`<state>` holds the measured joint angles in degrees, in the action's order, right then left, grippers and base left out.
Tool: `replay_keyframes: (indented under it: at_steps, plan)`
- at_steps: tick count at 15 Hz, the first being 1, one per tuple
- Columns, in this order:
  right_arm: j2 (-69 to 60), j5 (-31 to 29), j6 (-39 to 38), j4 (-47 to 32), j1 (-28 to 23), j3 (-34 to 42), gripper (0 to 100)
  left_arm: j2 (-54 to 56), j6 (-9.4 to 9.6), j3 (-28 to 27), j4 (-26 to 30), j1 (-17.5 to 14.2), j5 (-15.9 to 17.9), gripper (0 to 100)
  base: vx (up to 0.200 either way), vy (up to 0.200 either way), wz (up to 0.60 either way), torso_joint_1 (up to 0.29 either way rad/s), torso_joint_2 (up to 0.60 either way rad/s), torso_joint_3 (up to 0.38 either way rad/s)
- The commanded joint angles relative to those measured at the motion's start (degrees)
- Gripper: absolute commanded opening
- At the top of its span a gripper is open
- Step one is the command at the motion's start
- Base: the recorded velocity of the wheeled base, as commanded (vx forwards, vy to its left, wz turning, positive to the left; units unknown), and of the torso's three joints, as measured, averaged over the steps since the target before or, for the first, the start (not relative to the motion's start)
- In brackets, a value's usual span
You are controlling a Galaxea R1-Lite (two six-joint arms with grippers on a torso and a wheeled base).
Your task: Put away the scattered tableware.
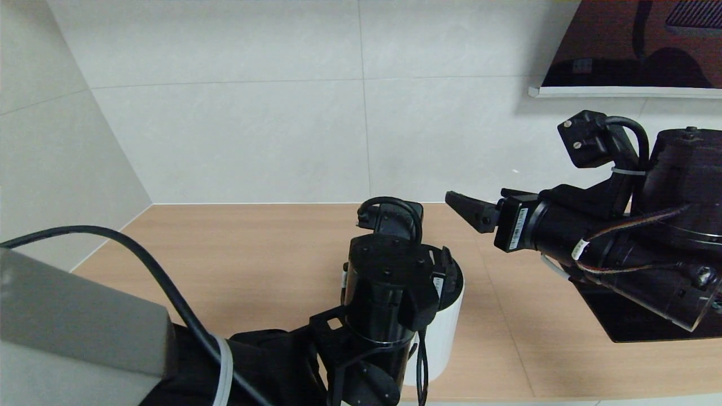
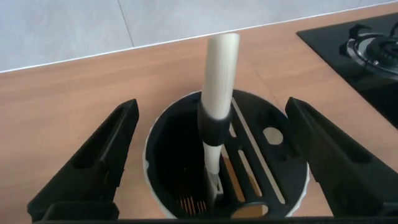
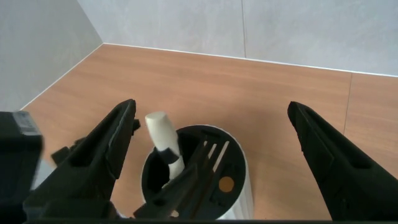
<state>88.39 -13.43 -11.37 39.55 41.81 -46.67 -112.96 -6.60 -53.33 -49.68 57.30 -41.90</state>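
Matte black throughout, with tapering wedge fingers [image 2: 93, 168]. Behind the right end effector [image 3: 211, 107]: a white label [image 1: 520, 221], a tied black cable [image 1: 634, 132], thin coloured wires [image 1: 632, 225]. Behind the left end effector [image 2: 211, 107]: a screw-dotted cylinder [image 1: 386, 265], a grey cover [image 1: 79, 313].

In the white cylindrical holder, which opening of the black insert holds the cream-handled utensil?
The large open compartment: the cream-handled utensil stands there, not in the narrow slots or small round hole beside it.

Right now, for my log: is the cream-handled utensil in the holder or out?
In. The utensil stands inside the holder, its cream handle rising above the rim.
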Motion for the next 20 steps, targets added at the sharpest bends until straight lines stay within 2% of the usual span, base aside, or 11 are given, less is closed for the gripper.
replay_keyframes:
  at_steps: [1, 4, 6, 9, 10, 11, 12, 14, 15, 17, 20]
  plan:
    - [-0.1, 0.0, 0.0, 0.0, -0.1, 0.0, 100, 5.0, 0.09, 1.1, 0.0, -0.1, 0.1, 100, 0.0, 0.0, 0.0, 0.0, 0.0, 0.0]
    - [-1.2, 0.0, 0.5, 0.1, -0.7, 0.5, 100, 16.8, 1.32, 5.3, 0.3, -0.4, 1.6, 100, 0.0, 0.0, 0.0, 0.0, 0.0, 0.0]
    - [-2.2, 0.0, 0.7, 0.1, -2.3, 0.6, 100, 25.2, 2.99, 8.9, 0.5, -1.2, 5.3, 100, 0.0, 0.0, 0.0, 0.0, 0.0, 0.0]
    - [-6.0, 0.1, 0.8, 0.1, -3.9, 1.8, 100, 35.8, 6.95, 11.2, 4.6, -9.0, 11.0, 100, 0.0, 0.0, 0.0, 0.0, 0.0, 0.0]
    - [-9.4, 0.2, 1.5, 0.0, -4.6, 4.0, 100, 40.6, 7.21, 12.8, 8.2, -13.5, 13.8, 100, 0.0, 0.0, 0.0, 0.0, 0.0, 0.0]
    - [-10.9, 0.3, 2.5, 0.0, -4.8, 4.9, 100, 42.8, 7.21, 14.0, 10.1, -15.4, 15.2, 100, 0.0, 0.0, 0.0, 0.0, 0.0, 0.0]
    - [-15.1, 0.0, 5.0, 0.0, -4.8, 7.8, 100, 48.6, 7.03, 17.4, 16.0, -19.8, 19.5, 100, 0.0, 0.0, 0.0, 0.0, 0.0, 0.0]
    - [-23.0, -0.1, 6.4, 0.0, -5.2, 15.5, 100, 56.3, 5.8, 22.7, 22.1, -25.4, 24.2, 100, 0.0, 0.0, 0.0, 0.0, 0.0, 0.0]
    - [-28.2, 0.0, 8.4, 0.0, -6.1, 18.9, 100, 60.0, 5.01, 24.2, 23.8, -26.7, 24.4, 100, 0.0, 0.0, 0.0, 0.0, 0.0, 0.0]
    - [-38.7, 0.1, 11.3, -1.5, -10.1, 23.5, 100, 68.9, 5.19, 25.1, 29.1, -27.2, 24.1, 100, 0.0, 0.0, 0.0, 0.0, 0.0, 0.0]
    - [-51.0, 1.6, 11.8, -11.2, -19.0, 23.1, 100, 80.1, 6.33, 24.1, 40.9, -33.0, 24.3, 100, 0.0, 0.0, 0.0, 0.0, 0.0, 0.0]
